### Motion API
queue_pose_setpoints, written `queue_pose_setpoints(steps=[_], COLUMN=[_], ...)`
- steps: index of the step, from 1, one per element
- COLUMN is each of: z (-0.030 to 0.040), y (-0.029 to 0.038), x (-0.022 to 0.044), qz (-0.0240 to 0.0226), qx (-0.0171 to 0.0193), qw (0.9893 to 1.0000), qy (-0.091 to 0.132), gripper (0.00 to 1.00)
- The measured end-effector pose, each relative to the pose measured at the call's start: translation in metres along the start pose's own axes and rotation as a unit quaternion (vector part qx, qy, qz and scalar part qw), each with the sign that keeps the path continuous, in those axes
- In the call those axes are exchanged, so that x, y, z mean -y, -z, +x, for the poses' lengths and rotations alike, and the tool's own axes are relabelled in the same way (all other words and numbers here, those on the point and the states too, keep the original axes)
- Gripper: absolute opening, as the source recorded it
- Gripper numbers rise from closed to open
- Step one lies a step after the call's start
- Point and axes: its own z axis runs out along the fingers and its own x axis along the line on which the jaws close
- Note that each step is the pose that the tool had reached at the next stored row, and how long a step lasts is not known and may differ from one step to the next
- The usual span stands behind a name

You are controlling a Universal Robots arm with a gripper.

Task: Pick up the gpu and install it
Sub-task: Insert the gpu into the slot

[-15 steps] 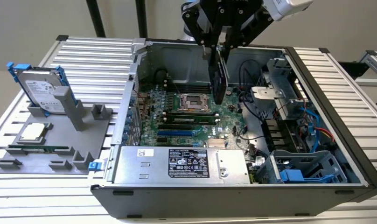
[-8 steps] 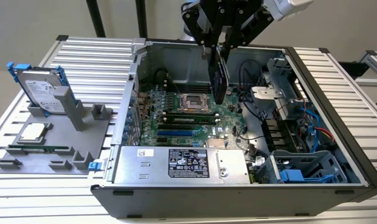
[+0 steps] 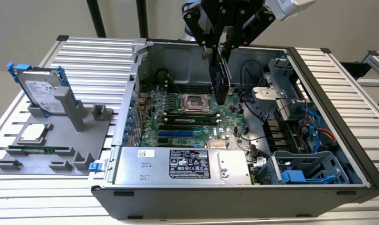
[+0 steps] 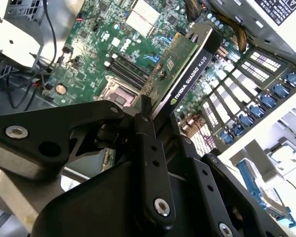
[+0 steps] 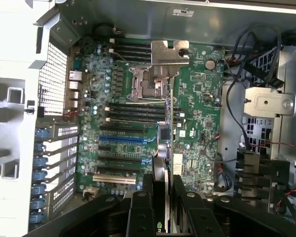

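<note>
The gpu (image 3: 221, 84), a flat green card with black cooler, hangs clamped in the black claw (image 3: 222, 47) over the green motherboard (image 3: 177, 119), unseated.

Quick tally: 1 open PC case (image 3: 343, 123) on the tabletop (image 3: 83, 49), w/ 1 motherboard (image 3: 177, 133), 1 CPU socket (image 3: 193, 101), 1 PSU (image 3: 177, 166) and 1 blue drive caddy (image 3: 294, 179) inside. Above that, 1 end effector (image 3: 222, 47) and 1 gpu (image 3: 221, 82). At the exterior view's left, 1 gray fixture tray (image 3: 64, 140) w/ 1 hard drive (image 3: 42, 91) (2 blue rails (image 3: 13, 71)), 1 CPU chip (image 3: 34, 132) and 1 mem stick (image 3: 39, 150).
</note>
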Motion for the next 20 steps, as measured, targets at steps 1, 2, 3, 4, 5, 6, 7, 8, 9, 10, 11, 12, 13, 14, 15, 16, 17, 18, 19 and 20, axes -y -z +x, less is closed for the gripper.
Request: queue_pose_setpoints(steps=[1,2,3,4,5,6,7,8,9,10,11,12,13,14,15,16,17,18,19,20], z=[0.0,0.0,0.0,0.0,0.0,0.0,0.0,0.0,0.0,0.0,0.0,0.0,0.0,0.0,0.0,0.0,0.0,0.0,0.0,0.0], y=[0.0,0.0,0.0,0.0,0.0,-0.0001,-0.0001,0.0,0.0,0.0,0.0001,0.0,0.0,0.0,0.0,0.0,0.0,0.0,0.0,0.0], x=[0.0,0.0,0.0,0.0,0.0,0.0,0.0,0.0001,0.0001,0.0001,0.0001,0.0,0.0,0.0,0.0,0.0,0.0,0.0,0.0,0.0], qz=[0.0,-0.0001,-0.0001,-0.0001,-0.0002,-0.0003,-0.0003,-0.0002,-0.0002,-0.0002,-0.0002,-0.0003,-0.0003,-0.0003,-0.0004,-0.0004,-0.0004,-0.0004,-0.0005,-0.0005], qx=[-0.0001,-0.0001,-0.0002,-0.0003,-0.0003,-0.0003,-0.0004,-0.0005,-0.0006,-0.0007,-0.0007,-0.0008,-0.0008,-0.0009,-0.0009,-0.001,-0.001,-0.0011,-0.0011,-0.0012], qw=[1.0,1.0,1.0,1.0,1.0,1.0,1.0,1.0,0.9999,0.9999,0.9999,0.9999,0.9999,0.9999,0.9999,0.9998,0.9998,0.9998,0.9998,0.9998], qy=[0.001,0.002,0.004,0.005,0.006,0.007,0.009,0.01,0.011,0.012,0.013,0.014,0.015,0.016,0.017,0.018,0.019,0.02,0.021,0.022], gripper=[0.0,0.0,0.0,0.0,0.0,0.0,0.0,0.0,0.0,0.0,0.0,0.0,0.0,0.0,0.0,0.0,0.0,0.0,0.0,0.0])
